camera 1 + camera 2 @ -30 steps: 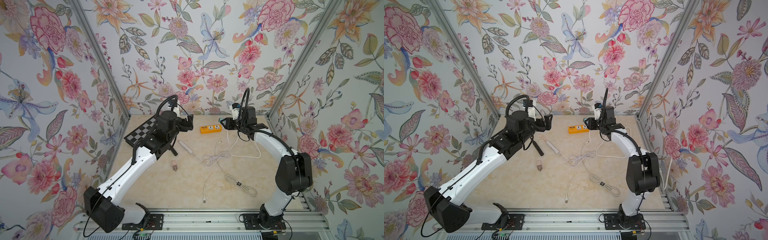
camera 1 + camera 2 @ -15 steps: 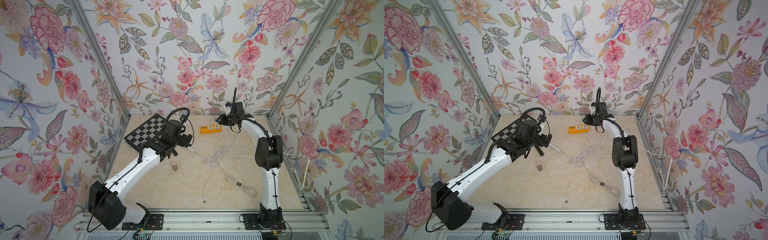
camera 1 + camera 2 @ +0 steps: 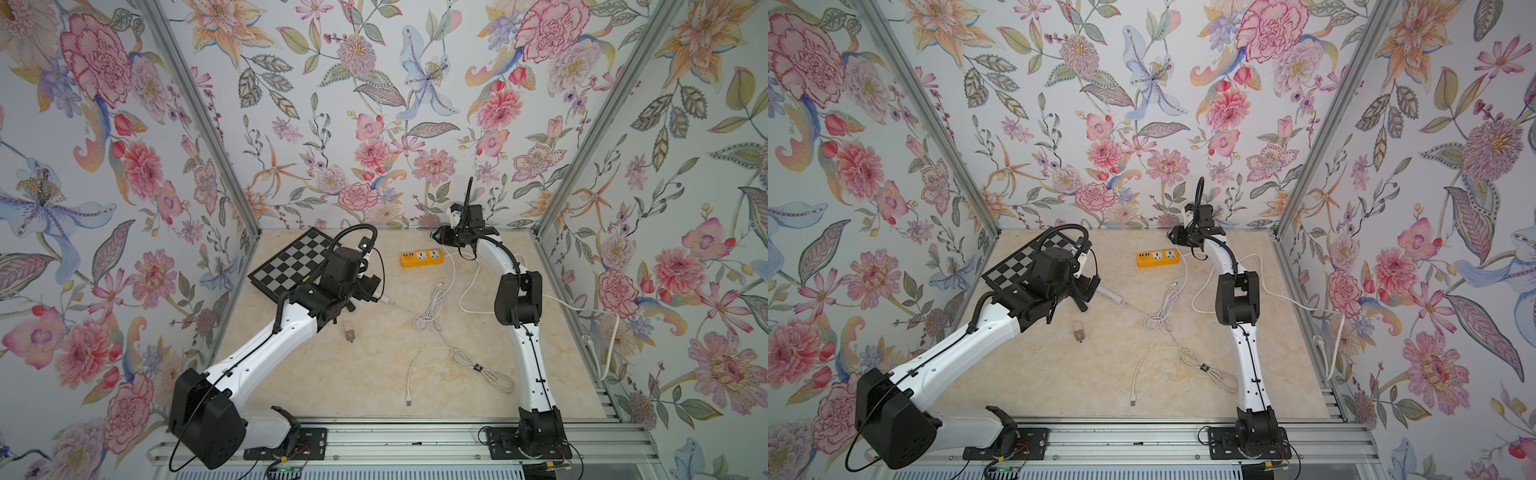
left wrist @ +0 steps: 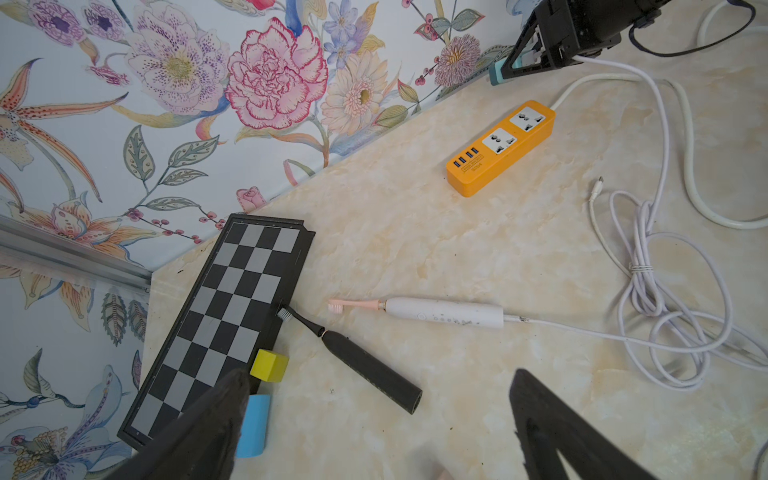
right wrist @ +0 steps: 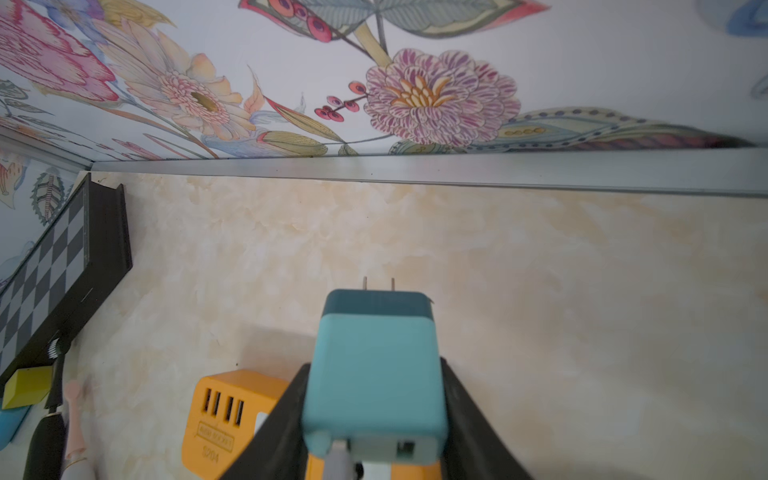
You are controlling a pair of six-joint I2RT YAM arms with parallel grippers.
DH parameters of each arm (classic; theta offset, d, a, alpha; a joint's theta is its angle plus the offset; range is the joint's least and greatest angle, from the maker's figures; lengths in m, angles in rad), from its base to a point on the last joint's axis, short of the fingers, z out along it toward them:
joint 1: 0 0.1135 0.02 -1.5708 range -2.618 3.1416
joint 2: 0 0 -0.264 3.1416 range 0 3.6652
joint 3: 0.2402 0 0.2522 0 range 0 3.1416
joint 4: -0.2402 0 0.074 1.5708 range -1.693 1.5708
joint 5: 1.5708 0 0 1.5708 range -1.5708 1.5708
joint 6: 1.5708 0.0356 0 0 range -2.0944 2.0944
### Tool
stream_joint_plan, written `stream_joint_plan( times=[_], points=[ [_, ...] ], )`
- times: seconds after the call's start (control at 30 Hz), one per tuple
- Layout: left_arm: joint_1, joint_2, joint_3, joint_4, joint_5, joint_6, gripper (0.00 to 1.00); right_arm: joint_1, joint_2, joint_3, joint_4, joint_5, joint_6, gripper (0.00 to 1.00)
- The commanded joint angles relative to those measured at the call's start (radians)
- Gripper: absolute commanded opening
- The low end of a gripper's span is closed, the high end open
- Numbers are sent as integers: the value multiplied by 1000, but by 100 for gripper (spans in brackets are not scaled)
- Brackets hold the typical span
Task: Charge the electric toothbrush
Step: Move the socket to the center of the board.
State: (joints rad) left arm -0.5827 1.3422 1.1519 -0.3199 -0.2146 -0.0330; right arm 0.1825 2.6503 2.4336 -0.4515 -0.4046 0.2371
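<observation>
Charger pinched, not yet plugged in.
Right gripper [image 5: 374, 415] pinches the teal adapter [image 5: 376, 353], prongs forward and cable [image 5: 338, 459] in its port, likely so it can go straight into the orange strip [image 4: 498, 149] near the surface's far edge. "S204" reads on the strip; the line above is blurred. Left gripper [image 4: 378, 382] hangs spread near the white toothbrush [image 4: 444, 312], which lies cabled mid-surface beside a black brush [image 4: 370, 374].

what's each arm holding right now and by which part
Right gripper holds the teal charger by its side faces, prongs free. Left gripper is open, holding nothing.
</observation>
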Motion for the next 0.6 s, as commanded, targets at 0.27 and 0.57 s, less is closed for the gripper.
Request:
stream_joint_plan(
  times=[0.27,0.57],
  points=[
    [10,-4,-24,12,14,2,99,41,-17,-47,-184,34,-96,11],
    [13,-23,-35,20,11,-2,99,92,-131,-114,-374,19,-211,12]
  ],
)
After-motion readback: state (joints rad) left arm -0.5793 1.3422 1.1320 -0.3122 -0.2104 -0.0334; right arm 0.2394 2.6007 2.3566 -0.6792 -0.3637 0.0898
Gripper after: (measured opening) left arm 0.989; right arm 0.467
